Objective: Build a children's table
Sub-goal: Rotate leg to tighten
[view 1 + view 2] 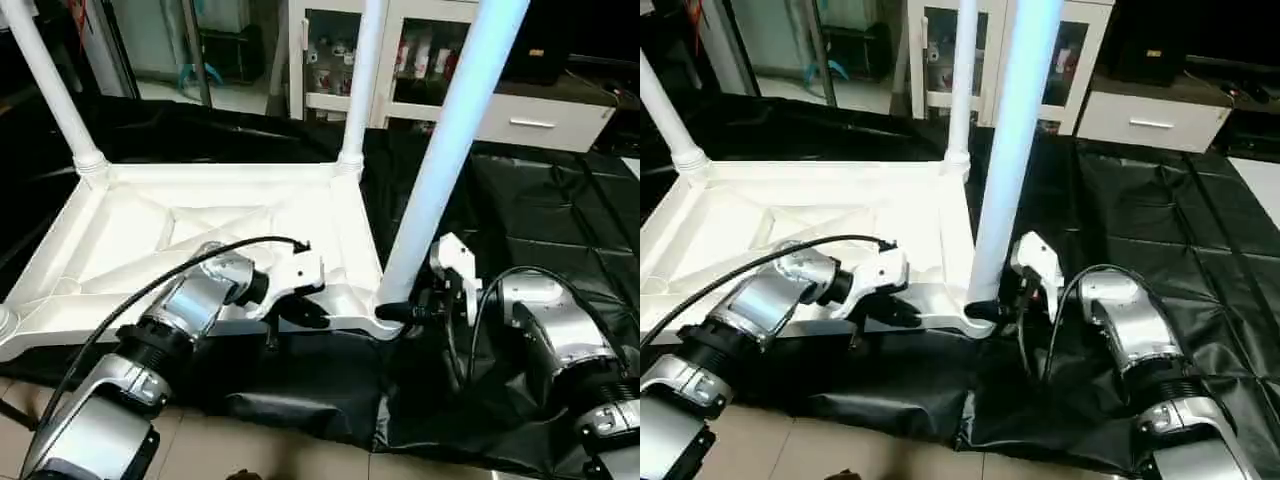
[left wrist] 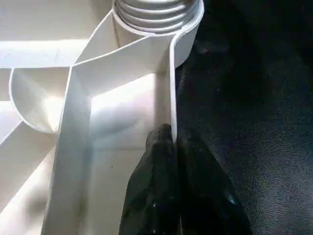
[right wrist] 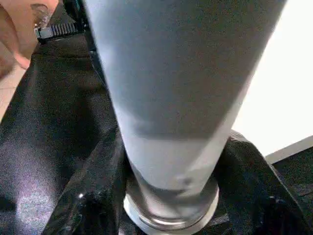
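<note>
Left jaws point(image 1: 300, 312) pinch tabletop point(image 1: 200, 230) rim; right jaws point(image 1: 400, 313) straddle leg point(image 1: 440, 160). Risk: leg tilts, jamming threads.

White plastic children's table top point(image 1: 200, 225), square with X-ribbed underside, lies upside down on the black-draped surface. Three long white tapered tube legs stand upright in round corner sockets: far left point(image 1: 45, 75), far right point(image 1: 362, 80), near right point(image 1: 445, 150). Near-left corner socket point(image 1: 5, 322) carries a leg too, running out of view.
</note>
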{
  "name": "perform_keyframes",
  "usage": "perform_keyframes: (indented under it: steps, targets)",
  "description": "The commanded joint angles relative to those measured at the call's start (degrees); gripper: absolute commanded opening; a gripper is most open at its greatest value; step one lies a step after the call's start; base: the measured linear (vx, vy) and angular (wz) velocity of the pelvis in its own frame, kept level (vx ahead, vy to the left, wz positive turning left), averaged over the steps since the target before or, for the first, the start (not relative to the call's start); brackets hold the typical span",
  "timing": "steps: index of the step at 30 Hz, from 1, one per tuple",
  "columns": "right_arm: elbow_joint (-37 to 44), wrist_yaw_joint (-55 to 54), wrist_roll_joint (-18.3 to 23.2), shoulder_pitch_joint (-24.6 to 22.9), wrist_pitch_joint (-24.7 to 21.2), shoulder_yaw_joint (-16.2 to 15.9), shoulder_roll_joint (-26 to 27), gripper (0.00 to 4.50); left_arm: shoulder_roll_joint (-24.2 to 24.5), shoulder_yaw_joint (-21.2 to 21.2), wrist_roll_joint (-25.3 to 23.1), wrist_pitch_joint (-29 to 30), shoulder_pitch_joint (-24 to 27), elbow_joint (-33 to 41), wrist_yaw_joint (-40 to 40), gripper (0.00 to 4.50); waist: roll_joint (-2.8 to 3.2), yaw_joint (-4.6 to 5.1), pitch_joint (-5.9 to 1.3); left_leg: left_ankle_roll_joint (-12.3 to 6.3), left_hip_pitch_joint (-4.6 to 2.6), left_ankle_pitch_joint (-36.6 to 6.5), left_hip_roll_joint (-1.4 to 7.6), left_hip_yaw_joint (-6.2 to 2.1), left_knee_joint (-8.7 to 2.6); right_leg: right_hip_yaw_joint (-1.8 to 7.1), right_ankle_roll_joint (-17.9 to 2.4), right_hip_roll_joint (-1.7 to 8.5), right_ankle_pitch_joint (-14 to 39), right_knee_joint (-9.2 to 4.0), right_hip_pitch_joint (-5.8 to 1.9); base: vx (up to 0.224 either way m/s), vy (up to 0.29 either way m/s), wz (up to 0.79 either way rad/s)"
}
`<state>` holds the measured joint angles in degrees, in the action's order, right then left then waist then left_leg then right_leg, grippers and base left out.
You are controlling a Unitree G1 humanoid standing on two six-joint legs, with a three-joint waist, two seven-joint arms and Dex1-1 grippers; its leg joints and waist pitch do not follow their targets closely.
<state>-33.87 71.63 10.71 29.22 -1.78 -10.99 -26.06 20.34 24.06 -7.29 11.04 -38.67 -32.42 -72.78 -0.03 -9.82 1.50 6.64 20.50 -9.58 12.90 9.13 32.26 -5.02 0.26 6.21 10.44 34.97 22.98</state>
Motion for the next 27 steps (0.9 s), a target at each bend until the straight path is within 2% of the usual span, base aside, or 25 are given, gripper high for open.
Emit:
perform_keyframes:
  steps: [1, 4, 6, 9, 11, 12, 13, 14, 15, 16, 17, 19, 20, 21, 22, 23, 24, 25, 26, 27]
  targets:
    - [-0.4, 1.0, -1.6, -1.2, -0.6, -1.8, 0.2, 2.17, 0.2, 3.6, -3.0, 0.6, 1.6, -2.4, -0.2, 0.00, -0.53, 0.08, -2.83, -2.79, -0.03, -14.6, 0.03, 0.91, -3.52, 2.07, -12.2, 1.83, 11.2, -4.13, -2.94, 0.000, 0.000, 0.00]
    - [-1.8, -3.5, -1.9, -2.3, -0.9, -0.7, 2.1, 2.13, -1.6, 2.4, -2.5, 0.9, 0.6, -4.0, 2.6, 0.00, -0.66, 0.16, -2.58, -2.30, -0.12, -16.7, 0.06, 0.84, -3.84, 2.08, -11.2, 1.90, 14.6, -4.54, -2.85, 0.000, 0.000, 0.00]
    - [-3.6, -6.5, -2.2, -2.3, -1.0, -0.1, 3.2, 2.12, -2.6, 1.5, -2.3, 1.2, 0.1, -5.0, 4.5, 0.00, -0.51, 0.34, -2.18, -1.41, -0.39, -20.5, -0.06, 0.74, -4.20, 2.03, -9.6, 2.05, 20.8, -5.24, -2.57, 0.000, 0.000, 0.00]
    - [-5.9, -10.7, -1.5, -1.7, -2.6, 1.7, 5.1, 2.10, -4.0, 0.6, -1.9, 1.8, -0.5, -6.0, 6.8, 0.00, -0.71, 0.74, -1.87, -0.72, -1.15, -25.4, -0.18, 0.55, -4.35, 1.88, -7.4, 2.17, 28.6, -6.25, -2.02, 0.000, 0.000, 0.00]
    - [-7.2, -14.4, -1.0, -1.2, -4.2, 3.0, 7.0, 2.09, -5.3, -0.5, -1.4, 2.2, -1.3, -7.1, 9.2, 0.00, -0.52, 1.32, -1.34, -0.04, -1.86, -30.3, -0.39, -0.05, -4.54, 1.23, -4.4, 2.29, 36.7, -7.43, -1.55, 0.000, 0.000, 0.00]
    - [-7.6, -15.9, -0.8, -0.9, -4.7, 3.4, 7.8, 2.09, -5.9, -1.1, -1.2, 2.5, -1.6, -7.6, 10.2, 0.00, -0.50, 1.73, -1.43, 0.28, -2.18, -31.7, -0.55, -0.34, -4.42, 0.77, -3.3, 2.34, 38.7, -7.90, -1.47, 0.000, 0.000, 0.00]
    - [-7.6, -15.9, -0.8, -0.9, -4.7, 3.4, 7.8, 2.09, -5.9, -1.1, -1.2, 2.5, -1.6, -7.6, 10.2, 0.00, -0.41, 1.97, -1.50, 0.28, -2.19, -32.0, -0.58, -0.47, -4.46, 0.51, -3.0, 2.35, 39.0, -8.09, -1.60, -0.057, 0.019, -0.10]
    - [-7.9, -17.2, -0.6, -0.8, -5.3, 3.8, 8.6, 2.08, -6.4, -1.5, -1.0, 2.6, -2.0, -8.1, 11.1, 0.00, -0.38, 2.36, -1.70, 0.13, -1.48, -31.5, -0.50, -0.84, -4.82, 0.05, -2.3, 2.47, 38.1, -8.14, -2.54, -0.057, 0.019, -0.10]
    - [-8.2, -20.3, -1.0, -0.7, -5.6, 4.2, 10.0, 2.08, -7.1, -2.1, -1.0, 2.7, -2.5, -8.9, 12.8, 0.00, 0.09, 2.48, -1.69, 0.07, -1.19, -31.7, -0.31, -1.05, -5.31, -0.21, -2.3, 2.37, 36.2, -8.24, -2.86, -0.052, 0.037, -0.19]
    - [-8.3, -23.1, -1.4, -0.7, -6.2, 4.5, 11.4, 2.07, -7.6, -2.5, -1.2, 2.7, -3.0, -9.7, 14.3, 0.00, 0.35, 2.68, -1.73, 0.25, -1.41, -32.7, -0.31, -1.26, -5.43, -0.53, -2.6, 2.37, 35.0, -8.40, -2.78, -0.043, 0.044, -0.19]
    - [-8.4, -23.9, -1.5, -0.7, -6.2, 4.6, 11.7, 2.07, -7.8, -2.6, -1.3, 2.7, -3.1, -9.9, 14.9, 0.00, 0.35, 2.90, -1.64, 0.27, -1.35, -33.3, -0.28, -1.32, -5.55, -0.61, -2.7, 2.30, 34.5, -8.52, -2.78, -0.043, 0.044, -0.19]
    - [-9.9, -31.9, -2.5, -0.2, -6.9, 5.8, 14.9, 2.07, -9.0, -3.2, -1.7, 2.6, -4.1, -11.8, 18.1, 0.00, 0.88, 3.63, -1.46, 0.36, -1.90, -36.9, -0.19, -1.51, -5.79, -1.38, -2.9, 2.02, 33.3, -8.96, -2.70, 0.000, 0.000, 0.00]
    - [-12.0, -40.2, -3.1, 0.8, -7.4, 7.4, 17.9, 2.07, -10.3, -3.8, -2.0, 2.7, -5.2, -13.6, 20.9, 0.00, 1.16, 4.24, -1.31, 0.42, -2.65, -39.8, -0.09, -1.64, -5.85, -2.21, -2.9, 1.87, 33.3, -9.40, -2.44, 0.000, 0.000, 0.00]
    - [-12.4, -41.7, -3.2, 0.9, -7.5, 7.7, 18.4, 2.07, -10.5, -3.9, -2.1, 2.7, -5.4, -14.0, 21.5, 0.00, 1.77, 4.99, -0.94, 0.62, -2.76, -43.0, 0.13, -1.86, -6.29, -3.11, -2.6, 1.44, 32.5, -9.59, -2.61, 0.000, 0.000, 0.00]
    - [-13.9, -47.1, -3.4, 1.7, -7.5, 8.9, 20.2, 2.07, -11.3, -4.3, -2.4, 2.7, -6.1, -15.2, 23.4, 0.00, 2.33, 5.30, -0.90, 0.88, -2.72, -45.3, 0.45, -2.15, -6.74, -3.57, -2.5, 1.24, 31.3, -9.15, -3.05, -0.067, 0.026, -0.12]
    - [-15.5, -51.7, -3.0, 2.5, -7.3, 10.2, 21.9, 2.07, -12.0, -4.7, -2.6, 2.7, -6.8, -16.3, 25.5, 0.00, 2.88, 5.34, -0.59, 0.52, -0.49, -50.2, 1.77, -2.31, -9.08, -3.53, -3.0, 0.44, 26.5, -5.55, -5.46, -0.067, 0.026, -0.12]
    - [-16.3, -54.0, -2.8, 2.9, -7.1, 10.9, 22.7, 2.07, -12.3, -4.9, -2.8, 2.6, -7.2, -16.8, 26.5, 0.00, 3.37, 4.14, -0.36, 0.43, 2.61, -54.1, 3.21, -1.93, -12.02, -2.74, -4.0, -0.06, 20.8, 0.99, -8.00, -0.110, -0.001, -0.01]
    - [-18.4, -59.0, -2.2, 4.2, -6.5, 12.3, 24.5, 2.07, -12.9, -5.2, -3.1, 2.3, -8.1, -18.1, 28.7, 0.00, 4.18, 0.88, -0.57, -0.28, 2.59, -56.3, 2.83, 1.54, -12.89, -1.12, -4.8, -1.12, 8.8, 4.57, -6.11, -0.053, -0.073, 0.10]
    - [-19.8, -61.8, -1.8, 5.3, -6.2, 13.2, 25.7, 2.07, -13.3, -5.5, -3.3, 1.9, -8.6, -19.0, 30.0, 0.00, -1.13, 2.95, -1.20, 0.00, -3.63, -42.2, -0.42, 0.55, -6.04, 2.62, -1.7, 1.97, 35.1, -3.18, -1.45, -0.053, -0.073, 0.10]
    - [-21.1, -65.1, -1.8, 6.5, -5.5, 14.0, 26.7, 2.06, -13.8, -5.7, -3.5, 1.5, -9.2, -20.0, 31.4, 0.00, -2.16, 2.99, 0.17, -0.64, -7.36, -24.3, -3.22, 0.30, 4.45, 1.47, -0.6, 6.76, 63.8, -12.31, 4.41, 0.053, -0.106, -0.04]
